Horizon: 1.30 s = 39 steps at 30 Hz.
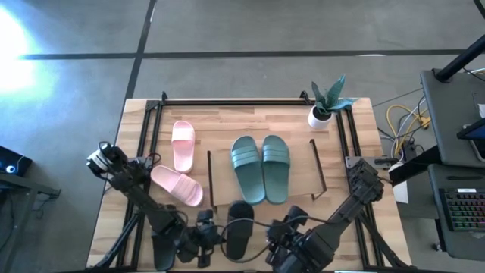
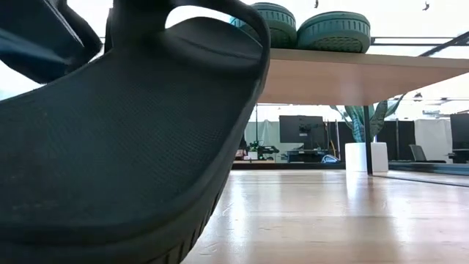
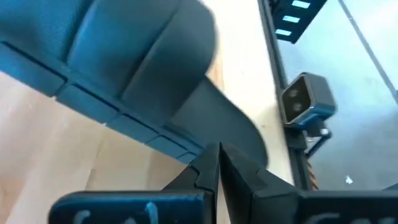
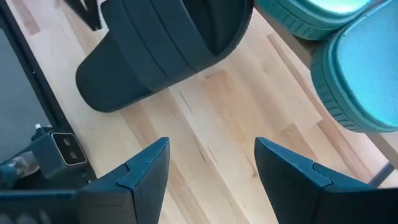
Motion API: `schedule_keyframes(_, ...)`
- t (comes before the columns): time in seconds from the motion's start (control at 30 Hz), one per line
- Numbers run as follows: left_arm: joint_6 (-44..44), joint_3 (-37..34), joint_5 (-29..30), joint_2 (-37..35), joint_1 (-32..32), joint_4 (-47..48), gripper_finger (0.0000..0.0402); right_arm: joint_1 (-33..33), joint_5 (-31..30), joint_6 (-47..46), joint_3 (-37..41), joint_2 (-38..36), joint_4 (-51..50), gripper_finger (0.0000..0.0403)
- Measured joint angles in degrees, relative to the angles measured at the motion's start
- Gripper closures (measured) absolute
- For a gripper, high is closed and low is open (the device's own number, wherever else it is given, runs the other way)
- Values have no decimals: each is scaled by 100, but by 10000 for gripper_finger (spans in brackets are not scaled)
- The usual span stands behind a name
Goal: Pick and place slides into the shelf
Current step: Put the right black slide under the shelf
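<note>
One black slide [image 1: 241, 220] is tipped up near the table's near edge and fills the low view [image 2: 132, 147]. My left gripper [image 1: 203, 233] is beside it on its left, shut, with the tips [image 3: 215, 155] at its sole. My right gripper [image 1: 286, 231] hangs open over bare wood [image 4: 211, 158], to the right of that slide [image 4: 161, 56]. Two teal slides [image 1: 261, 168] lie side by side on the shelf board [image 1: 301, 174]. Two pink slides [image 1: 180, 163] rest on the table left of the shelf. A dark slide-like shape [image 1: 163, 249] lies partly under the left arm. My left gripper's shut fingertips stand at the rim of the black slide's sole [image 3: 239, 134], coming level from the table's left. I cannot tell whether they touch it. The slide is tipped up off the table.
A potted plant [image 1: 326, 102] stands at the table's far right corner. The shelf's thin black end frames [image 1: 210, 178] rise on both sides of its board [image 2: 352, 73]. A small camera [image 3: 305, 102] sits at the near edge beside the black slide. Bare wood lies under the shelf.
</note>
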<state>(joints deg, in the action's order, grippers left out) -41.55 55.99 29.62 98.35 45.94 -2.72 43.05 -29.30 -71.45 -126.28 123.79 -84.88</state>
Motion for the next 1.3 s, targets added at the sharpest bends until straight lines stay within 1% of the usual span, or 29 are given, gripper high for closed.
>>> schedule_keyframes(0.1, -3, 0, 17, -17, 4, 66, 402, 35, -96, -56, 0, -2, -46, 177)
schedule_keyframes(0.17, -3, -10, 174, -81, -3, 379, 402, 35, -98, -50, 0, -4, -50, 177)
schedule_keyframes(0.3, -6, -29, 531, -397, -73, 1526, 402, 33, -123, 69, 0, -11, -57, 177)
schedule_keyframes(0.4, -2, -178, 733, -731, -270, 2103, 402, 28, -187, 99, 0, -11, -71, 177)
schedule_keyframes(0.7, 323, -828, 931, -1829, -999, 2422, 401, -24, -341, 37, 0, -13, -93, 177)
schedule_keyframes(0.9, 298, -1000, 696, -2323, -934, 2409, 401, -35, -341, -276, 0, -13, -194, 177)
schedule_keyframes(1.0, 296, -1013, 532, -2392, -828, 2352, 401, -33, -341, -486, 0, -13, -211, 177)
schedule_keyframes(1.07, 297, -1035, 244, -2339, -744, 2323, 401, -31, -362, -739, 0, -13, -321, 177)
schedule_keyframes(1.2, 296, -1050, -524, -2045, -548, 2015, 402, -33, -383, -1344, 10, -21, -523, 177)
schedule_keyframes(1.23, 296, -1052, -657, -1934, -484, 1861, 402, -21, -375, -1458, 12, -22, -513, 177)
schedule_keyframes(1.3, 296, -1056, -700, -1676, -359, 1461, 402, 9, -221, -1756, 26, -22, -512, 177)
